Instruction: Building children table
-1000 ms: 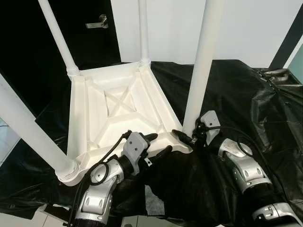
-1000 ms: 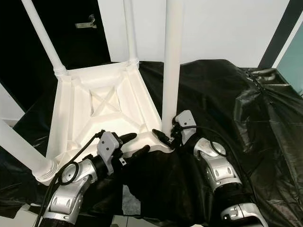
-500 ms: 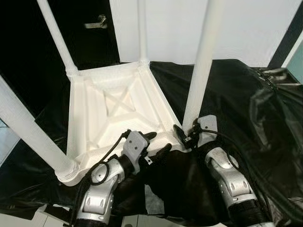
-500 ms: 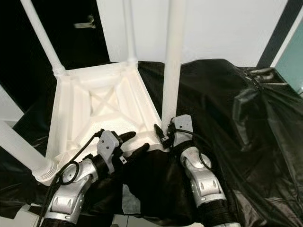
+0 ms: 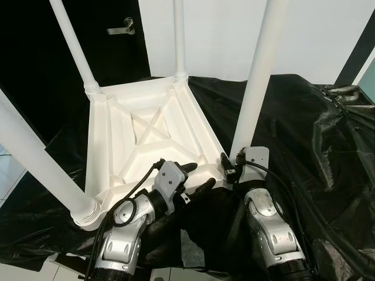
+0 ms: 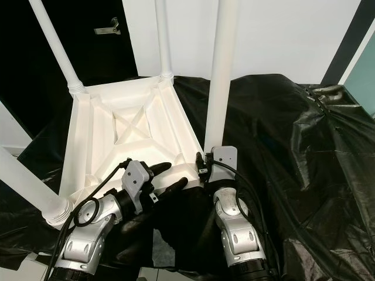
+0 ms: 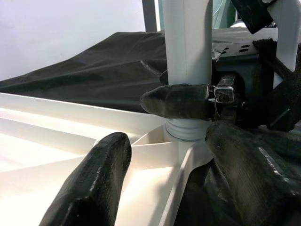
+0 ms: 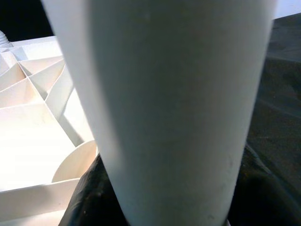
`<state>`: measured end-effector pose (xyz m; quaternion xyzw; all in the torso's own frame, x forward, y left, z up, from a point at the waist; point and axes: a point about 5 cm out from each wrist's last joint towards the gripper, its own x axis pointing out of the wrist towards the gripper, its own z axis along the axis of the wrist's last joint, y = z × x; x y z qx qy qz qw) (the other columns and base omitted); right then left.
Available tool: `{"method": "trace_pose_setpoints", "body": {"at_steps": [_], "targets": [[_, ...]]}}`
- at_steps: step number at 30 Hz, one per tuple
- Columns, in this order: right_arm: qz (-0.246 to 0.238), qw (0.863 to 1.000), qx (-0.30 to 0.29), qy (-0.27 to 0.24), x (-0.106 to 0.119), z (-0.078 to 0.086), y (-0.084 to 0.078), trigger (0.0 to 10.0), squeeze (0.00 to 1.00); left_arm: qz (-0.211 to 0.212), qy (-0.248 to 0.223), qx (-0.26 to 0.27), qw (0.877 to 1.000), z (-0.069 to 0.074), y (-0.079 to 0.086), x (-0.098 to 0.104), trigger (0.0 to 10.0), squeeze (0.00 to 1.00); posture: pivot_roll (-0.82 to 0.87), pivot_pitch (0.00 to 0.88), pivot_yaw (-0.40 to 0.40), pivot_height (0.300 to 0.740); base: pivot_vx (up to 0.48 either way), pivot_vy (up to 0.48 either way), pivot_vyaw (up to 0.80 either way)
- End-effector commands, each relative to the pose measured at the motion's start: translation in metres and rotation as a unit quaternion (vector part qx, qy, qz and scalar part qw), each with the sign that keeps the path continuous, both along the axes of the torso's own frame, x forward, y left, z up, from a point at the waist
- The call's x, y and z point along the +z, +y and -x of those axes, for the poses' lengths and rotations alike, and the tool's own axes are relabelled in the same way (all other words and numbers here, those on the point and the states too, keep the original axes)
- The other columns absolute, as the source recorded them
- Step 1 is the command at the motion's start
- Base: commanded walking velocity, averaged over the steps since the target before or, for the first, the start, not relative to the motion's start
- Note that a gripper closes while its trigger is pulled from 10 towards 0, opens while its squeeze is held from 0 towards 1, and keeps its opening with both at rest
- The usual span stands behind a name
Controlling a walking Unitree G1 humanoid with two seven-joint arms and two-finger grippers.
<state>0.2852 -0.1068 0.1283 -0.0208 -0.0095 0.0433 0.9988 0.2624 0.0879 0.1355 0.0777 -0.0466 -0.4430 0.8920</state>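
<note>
Right tool [image 5: 228,167] clamps table leg [image 5: 253,93]; left tool [image 5: 196,177] straddles tabletop [image 5: 146,140] rim.

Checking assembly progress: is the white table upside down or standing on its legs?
Upside down. The table lies underside up on the black sheet, legs pointing upward.

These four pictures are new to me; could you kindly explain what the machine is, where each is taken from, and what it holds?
A humanoid robot with two silver arms is assembling a white children's table, lying upside down on black sheeting. Two pictures come from its head, looking down; the other two from cameras on its wrists. The right pincer is closed around the base of the nearest table leg. The left pincer is open, one finger over the tabletop's underside and one outside its edge. Three more legs stand in the other corners.
</note>
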Motion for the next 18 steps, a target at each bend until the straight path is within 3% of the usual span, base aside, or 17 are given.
{"method": "trace_pose_setpoints", "body": {"at_steps": [1, 5, 6, 16, 18], "targets": [[0.009, 1.000, -0.020, 0.008, -0.003, 0.001, -0.005, 10.0, 0.00, 0.006, 0.004, 0.041, 0.999, -0.004, 0.003, -0.002, 10.0, 0.00, 0.05, 0.000, 0.012, 0.740, 0.000, 0.000, 0.00], [0.014, 1.000, -0.020, 0.005, -0.001, 0.000, -0.007, 10.0, 0.00, 0.006, 0.006, 0.039, 0.999, -0.002, 0.002, -0.003, 10.0, 0.00, 0.05, 0.000, 0.010, 0.740, 0.000, 0.000, 0.00], [0.017, 1.000, -0.017, 0.002, 0.000, 0.000, -0.008, 10.0, 0.97, 0.006, 0.006, 0.040, 0.999, -0.002, 0.002, -0.003, 10.0, 0.00, 0.05, 0.000, 0.010, 0.740, 0.000, 0.000, 0.00], [0.031, 0.999, 0.012, -0.009, 0.004, 0.001, -0.012, 10.0, 1.00, 0.005, 0.006, 0.040, 0.999, -0.002, 0.004, -0.003, 10.0, 0.00, 0.05, 0.000, 0.009, 0.740, 0.000, 0.000, 0.00], [0.045, 0.996, 0.073, -0.023, 0.008, 0.003, -0.019, 10.0, 1.00, 0.003, 0.006, 0.039, 0.999, -0.002, 0.005, -0.003, 10.0, 0.00, 0.05, 0.000, 0.015, 0.740, 0.000, 0.000, 0.00]]}}
